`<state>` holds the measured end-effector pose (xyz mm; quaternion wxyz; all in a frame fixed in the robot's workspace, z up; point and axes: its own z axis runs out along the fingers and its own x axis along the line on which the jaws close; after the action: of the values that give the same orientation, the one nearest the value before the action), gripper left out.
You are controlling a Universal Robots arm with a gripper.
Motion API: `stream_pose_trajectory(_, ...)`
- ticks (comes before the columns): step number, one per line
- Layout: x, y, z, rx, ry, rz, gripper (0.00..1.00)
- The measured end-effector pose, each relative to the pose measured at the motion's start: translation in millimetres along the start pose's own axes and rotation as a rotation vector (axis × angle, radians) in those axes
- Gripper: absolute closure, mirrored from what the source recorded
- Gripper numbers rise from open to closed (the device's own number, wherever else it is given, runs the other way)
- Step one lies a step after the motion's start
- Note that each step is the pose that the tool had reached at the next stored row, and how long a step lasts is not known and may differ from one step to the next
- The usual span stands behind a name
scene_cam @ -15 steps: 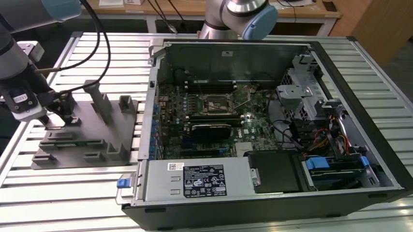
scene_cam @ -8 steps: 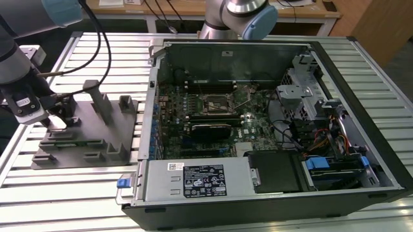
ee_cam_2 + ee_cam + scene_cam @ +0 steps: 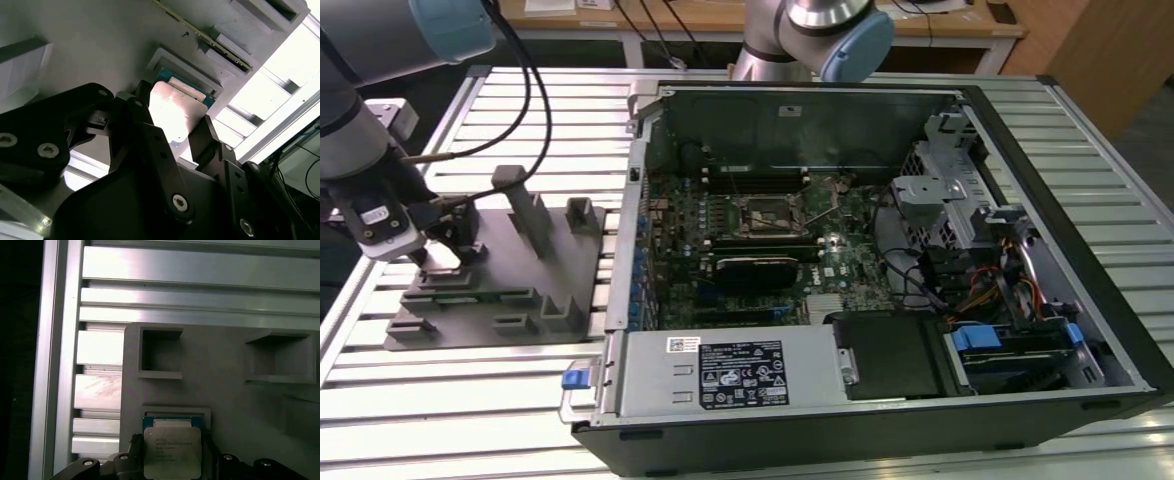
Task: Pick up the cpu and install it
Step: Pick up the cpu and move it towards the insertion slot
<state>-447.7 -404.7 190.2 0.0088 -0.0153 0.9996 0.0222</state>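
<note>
First wrist view, one cpu between two jaws

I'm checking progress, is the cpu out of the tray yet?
Seemingly not: the cpu sits at its pocket in the grey tray, the hand around it; whether it's slightly lifted, cannot tell.
</note>
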Motion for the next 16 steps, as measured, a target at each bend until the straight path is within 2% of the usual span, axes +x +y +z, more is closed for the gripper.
stream_pose_trajectory(10, 0.0, 1.4, 6.6, 0.0008, 0.0023, -0.014, 0.45)
stream_pose_trajectory(16, -0.8, 1.5, 7.6, 0.0011, 0.0024, -0.014, 0.45)
